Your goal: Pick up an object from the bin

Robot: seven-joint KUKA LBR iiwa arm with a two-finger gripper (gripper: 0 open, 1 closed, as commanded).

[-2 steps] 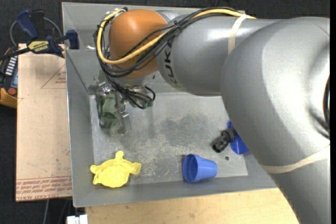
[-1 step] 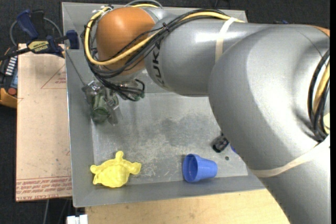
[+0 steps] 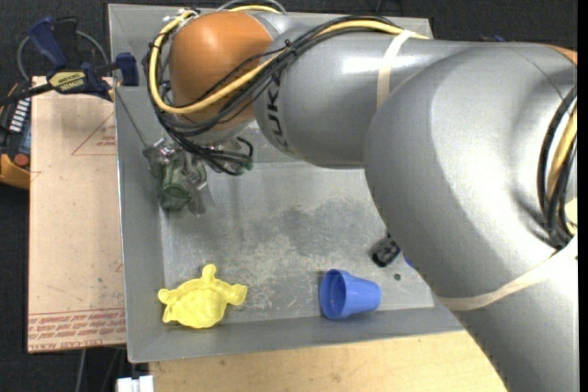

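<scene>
Item: grey metal bin [image 3: 276,229], floor scuffed and dusty. Arm [image 3: 441,124]: enters from the right and spans the bin's upper half; orange cover [image 3: 216,50] at the wrist, looped with yellow and black cables [image 3: 230,89]. Gripper [image 3: 179,186]: pointing down under the cover, low in the bin's upper-left part, close to the left wall; whether it is open or closed cannot be told. Dark shape [image 3: 172,196]: greenish, at the gripper's tip, on or near the floor; cannot tell whether it is a loose thing or part of the gripper, or whether it is held. Yellow toy [image 3: 200,298]: lumpy, lying flat at the lower left, well apart from the gripper. Blue cup [image 3: 347,294]: on its side near the front wall, mouth to the left. Black piece [image 3: 386,251]: small, beside the arm's edge at the right.
</scene>
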